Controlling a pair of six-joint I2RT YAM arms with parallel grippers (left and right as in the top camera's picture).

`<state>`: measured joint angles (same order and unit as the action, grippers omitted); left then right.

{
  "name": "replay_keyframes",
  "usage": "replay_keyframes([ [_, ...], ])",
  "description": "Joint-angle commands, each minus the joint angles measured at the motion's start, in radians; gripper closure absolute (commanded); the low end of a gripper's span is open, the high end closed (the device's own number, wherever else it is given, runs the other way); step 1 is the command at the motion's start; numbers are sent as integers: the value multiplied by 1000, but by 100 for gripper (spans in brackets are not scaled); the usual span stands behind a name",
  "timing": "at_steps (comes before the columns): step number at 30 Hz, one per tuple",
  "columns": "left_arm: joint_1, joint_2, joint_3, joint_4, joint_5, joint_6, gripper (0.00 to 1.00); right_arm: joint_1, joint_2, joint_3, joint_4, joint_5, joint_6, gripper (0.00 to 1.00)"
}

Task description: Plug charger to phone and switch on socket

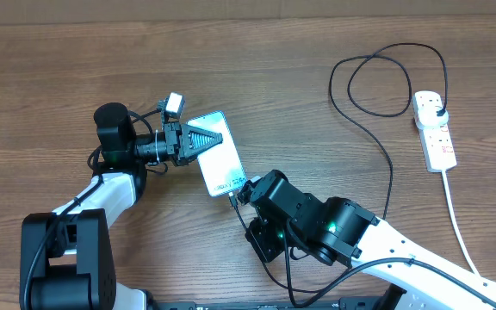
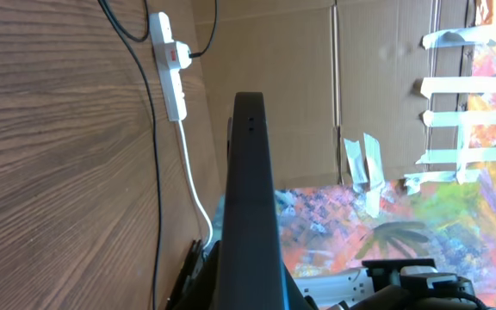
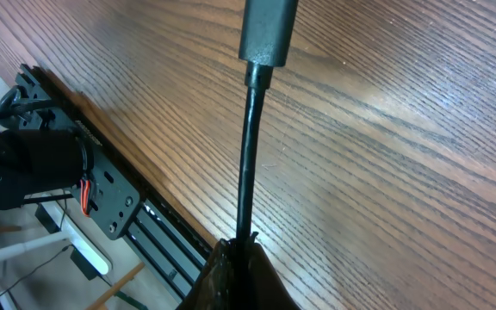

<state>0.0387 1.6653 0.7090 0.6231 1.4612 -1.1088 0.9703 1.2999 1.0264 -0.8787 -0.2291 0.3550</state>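
Observation:
The phone (image 1: 220, 159) has a light blue lit screen and is held off the table at a tilt by my left gripper (image 1: 203, 136), shut on its top end. In the left wrist view the phone (image 2: 250, 198) shows edge-on as a dark bar. My right gripper (image 1: 246, 191) is shut on the charger cable just below the phone's bottom edge. In the right wrist view the black cable (image 3: 248, 155) runs up from the fingers (image 3: 241, 254) to its connector (image 3: 269, 30). The cable (image 1: 377, 138) loops across to its plug in the white socket strip (image 1: 435, 129).
The socket's thick white cord (image 1: 459, 228) runs down the right side toward the table front. The strip also shows in the left wrist view (image 2: 170, 65), with cardboard and painted paper behind the table. The table's front edge and frame (image 3: 102, 185) show in the right wrist view.

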Motion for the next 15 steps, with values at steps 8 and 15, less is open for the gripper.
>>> replay_keyframes([
  [8,-7,-1,14,6,10,-13,96,5,2,10,21,0,4,96],
  [15,-7,-1,14,6,29,10,96,5,2,10,21,8,3,96],
])
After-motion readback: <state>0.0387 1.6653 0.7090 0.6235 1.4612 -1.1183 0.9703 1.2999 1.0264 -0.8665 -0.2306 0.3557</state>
